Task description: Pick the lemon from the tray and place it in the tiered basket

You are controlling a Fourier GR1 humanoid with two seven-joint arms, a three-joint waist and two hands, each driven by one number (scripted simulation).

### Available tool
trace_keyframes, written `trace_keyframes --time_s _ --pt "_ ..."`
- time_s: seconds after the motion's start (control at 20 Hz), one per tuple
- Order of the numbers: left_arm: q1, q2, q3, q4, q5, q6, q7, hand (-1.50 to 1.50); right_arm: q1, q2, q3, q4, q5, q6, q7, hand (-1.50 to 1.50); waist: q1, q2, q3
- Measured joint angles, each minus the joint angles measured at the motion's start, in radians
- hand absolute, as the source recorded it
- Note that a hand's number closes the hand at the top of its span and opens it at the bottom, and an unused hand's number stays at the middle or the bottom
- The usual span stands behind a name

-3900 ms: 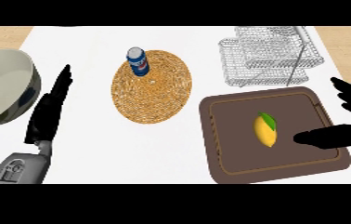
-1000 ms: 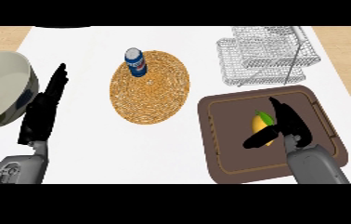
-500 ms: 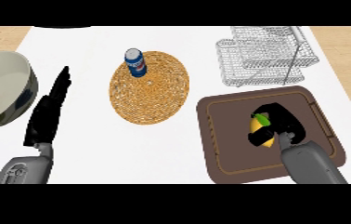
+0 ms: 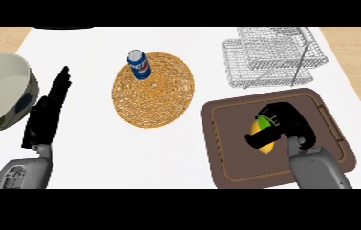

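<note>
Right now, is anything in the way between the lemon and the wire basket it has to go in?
Nothing visible is. The right hand is curled round the lemon on the brown tray. The tiered basket stands just beyond the tray's far edge, with only the tray's rim between them. The blue can sits off to the left on the woven mat.

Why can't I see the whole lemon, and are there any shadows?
Head view: the right hand curls over the lemon, hiding most of it. Head view: light is flat and even; no clear shadows beside the blue can or the tray.
</note>
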Motion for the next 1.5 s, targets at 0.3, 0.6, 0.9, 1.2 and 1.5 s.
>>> trace_keyframes --time_s 0.3,0.6,0.9,1.2,1.5 --pt "-0.016 0.003 -0.013 -0.005 0.002 -0.027 0.009 0.0 -0.143 0.134 0.194 -0.045 0.153 -0.036 -0.016 1.5 0.037 0.003 0.0" --pt "-0.031 -0.005 -0.017 0.02 -0.007 -0.023 -0.006 0.0 -0.328 0.226 0.363 -0.003 0.296 -0.231 -0.044 1.5 0.042 0.004 0.0" --pt "-0.018 -0.001 -0.007 -0.016 -0.006 -0.021 0.017 0.0 -0.514 0.247 0.338 -0.013 0.44 -0.311 -0.011 1.5 0.025 0.0 0.0" --pt "-0.005 -0.016 -0.005 -0.005 -0.015 -0.01 0.01 0.0 -0.669 0.212 0.241 0.006 0.526 -0.243 0.009 1.5 0.011 -0.001 0.0" --pt "0.004 -0.024 0.001 0.003 -0.025 -0.006 -0.012 0.0 -0.756 0.16 0.104 0.033 0.465 -0.123 -0.048 1.5 0.008 0.0 0.001"
